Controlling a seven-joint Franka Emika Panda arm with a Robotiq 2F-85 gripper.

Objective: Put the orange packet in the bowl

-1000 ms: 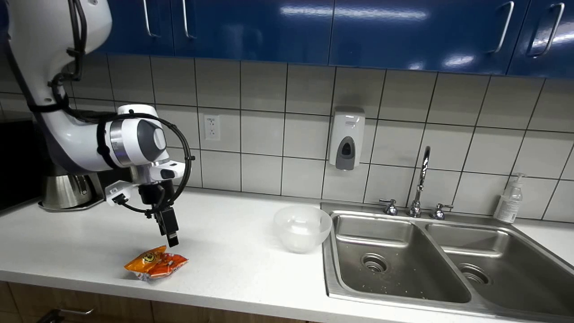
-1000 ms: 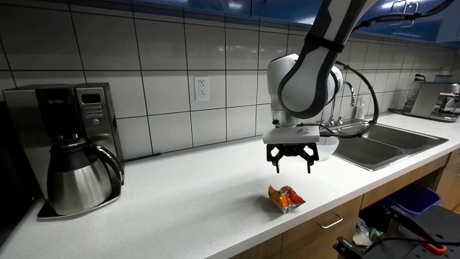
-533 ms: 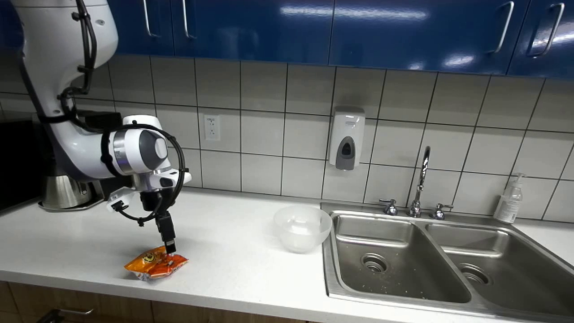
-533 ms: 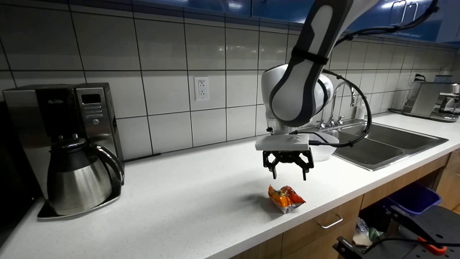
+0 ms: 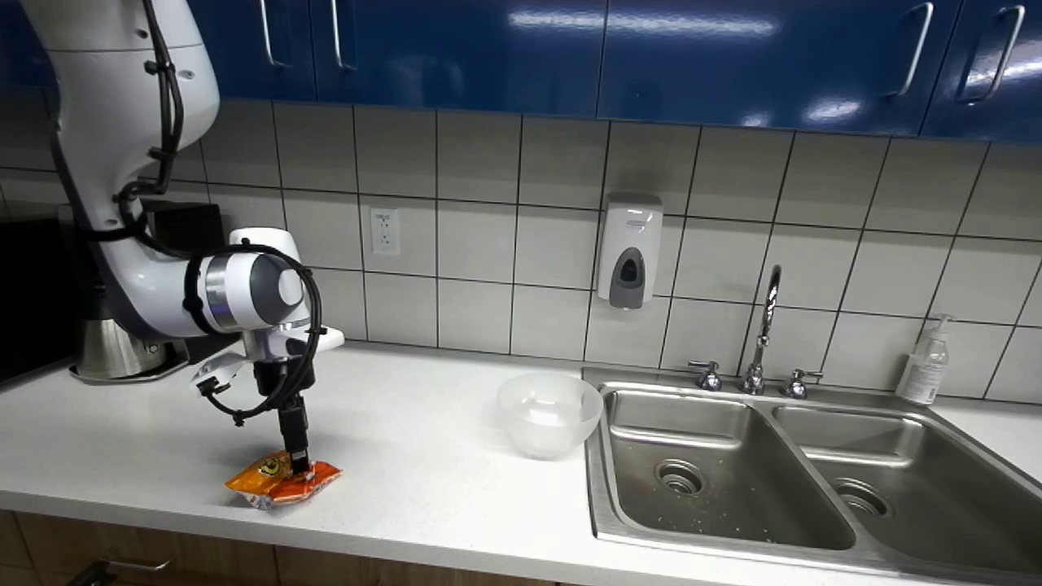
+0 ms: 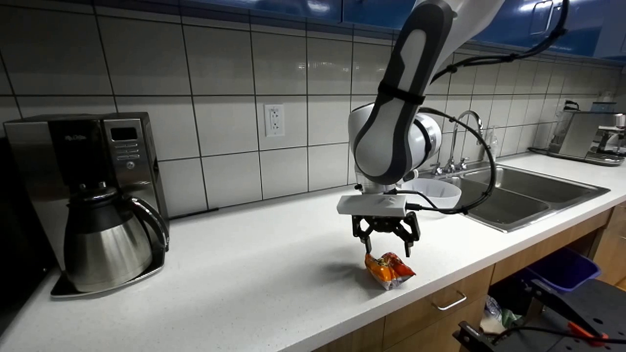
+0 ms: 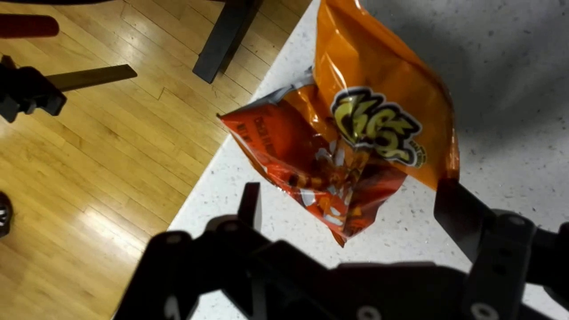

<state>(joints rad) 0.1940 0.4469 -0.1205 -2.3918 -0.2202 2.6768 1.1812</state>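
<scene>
The orange packet lies on the white counter near its front edge in both exterior views (image 5: pixel 277 487) (image 6: pixel 389 272). It is crumpled, orange and red, and fills the upper middle of the wrist view (image 7: pixel 378 71). My gripper shows in both exterior views (image 5: pixel 299 467) (image 6: pixel 388 252). It points down, just above the packet's back part. In the wrist view the gripper (image 7: pixel 349 183) is open with nothing between its pads; the right fingertip overlaps the packet's orange corner, and I cannot tell whether they touch. The translucent white bowl (image 5: pixel 547 419) stands upright beside the sink; it is partly hidden behind a cable in an exterior view (image 6: pixel 433 193).
A double steel sink (image 5: pixel 601 488) is set in the counter right of the bowl. A coffee maker with a steel carafe (image 6: pixel 110 249) stands at the counter's other end. The tiled wall (image 5: pixel 480 236) is behind. The counter's front edge (image 5: pixel 391 540) is close to the packet.
My gripper has come down and slightly towards the front edge, from above and behind the packet to right over it, staying open. The packet and bowl have not moved.
</scene>
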